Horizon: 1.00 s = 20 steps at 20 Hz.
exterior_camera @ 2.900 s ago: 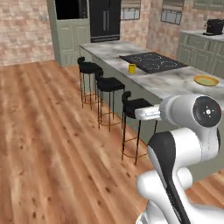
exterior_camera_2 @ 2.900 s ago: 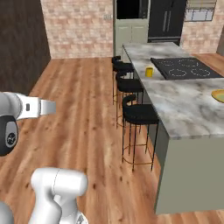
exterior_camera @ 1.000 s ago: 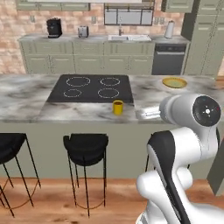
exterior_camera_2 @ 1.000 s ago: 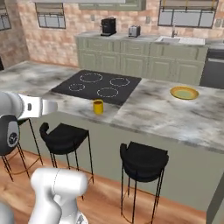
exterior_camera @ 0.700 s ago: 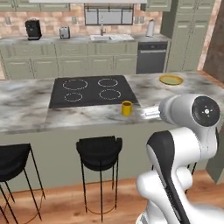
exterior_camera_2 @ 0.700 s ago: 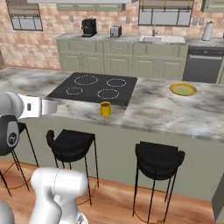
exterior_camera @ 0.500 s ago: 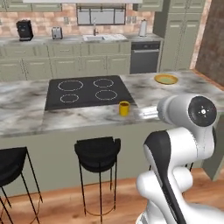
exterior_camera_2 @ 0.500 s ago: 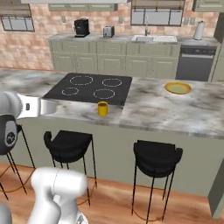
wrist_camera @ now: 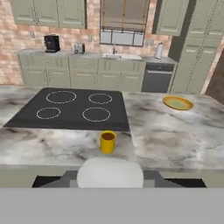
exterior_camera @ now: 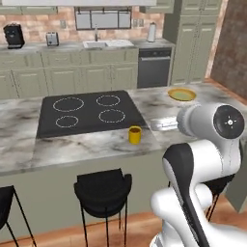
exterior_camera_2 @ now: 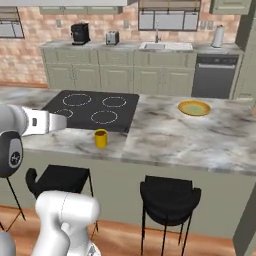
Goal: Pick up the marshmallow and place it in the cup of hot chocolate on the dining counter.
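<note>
The cup of hot chocolate (exterior_camera: 134, 135) (exterior_camera_2: 101, 138) (wrist_camera: 107, 141) is a small yellow mug standing near the front edge of the dining counter (exterior_camera: 72, 149) (exterior_camera_2: 190, 140) (wrist_camera: 175, 135), just in front of the black cooktop (exterior_camera: 89, 112) (exterior_camera_2: 92, 111) (wrist_camera: 74, 108). I can make out the marshmallow between my gripper's fingers. My gripper (exterior_camera: 154, 126) (exterior_camera_2: 64, 121) is held up on the near side of the counter, level with its top and short of the cup. It is shut and holds the marshmallow.
A round yellow plate (exterior_camera: 182, 94) (exterior_camera_2: 194, 107) (wrist_camera: 178, 103) lies on the counter, right of the cooktop. Black stools (exterior_camera: 102, 188) (exterior_camera_2: 169, 195) stand under the counter's near edge. The back wall carries a sink, a coffee machine, a toaster and a dishwasher.
The base has driven round, so the whole scene has shifted: the counter now faces me head-on, closer, with cup and plate further left. The arm keeps its pose and the gripper stays shut.
</note>
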### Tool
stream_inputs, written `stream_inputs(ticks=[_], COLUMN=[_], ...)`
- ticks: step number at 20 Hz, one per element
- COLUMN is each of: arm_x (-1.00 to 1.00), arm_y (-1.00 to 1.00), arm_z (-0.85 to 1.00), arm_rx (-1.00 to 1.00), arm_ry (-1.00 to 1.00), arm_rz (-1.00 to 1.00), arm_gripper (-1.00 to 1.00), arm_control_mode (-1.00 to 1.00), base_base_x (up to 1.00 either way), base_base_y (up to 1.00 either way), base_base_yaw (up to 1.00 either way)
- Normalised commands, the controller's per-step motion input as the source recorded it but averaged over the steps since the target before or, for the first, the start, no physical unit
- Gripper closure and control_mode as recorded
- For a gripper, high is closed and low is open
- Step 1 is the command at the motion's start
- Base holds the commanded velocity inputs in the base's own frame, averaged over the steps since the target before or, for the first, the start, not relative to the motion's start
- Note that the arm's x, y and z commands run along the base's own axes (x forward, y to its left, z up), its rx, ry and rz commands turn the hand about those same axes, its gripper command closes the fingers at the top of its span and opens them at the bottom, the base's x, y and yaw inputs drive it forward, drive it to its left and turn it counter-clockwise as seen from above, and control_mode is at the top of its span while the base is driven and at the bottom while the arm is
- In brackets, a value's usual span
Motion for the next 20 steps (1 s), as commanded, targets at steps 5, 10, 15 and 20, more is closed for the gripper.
stream_inputs(ticks=[5,10,15,20], arm_x=[0.0,0.0,0.0,0.0], arm_y=[0.0,0.0,0.0,0.0], arm_z=[0.0,0.0,0.0,0.0], arm_rx=[0.0,0.0,0.0,0.0], arm_ry=[0.0,0.0,0.0,0.0], arm_rz=[0.0,0.0,0.0,0.0], arm_gripper=[1.0,1.0,1.0,1.0], arm_control_mode=[1.0,1.0,1.0,1.0], base_base_x=[1.0,1.0,1.0,0.85], base_base_y=[-0.32,-0.21,0.0,-0.04], base_base_yaw=[0.0,0.03,0.29,0.56])
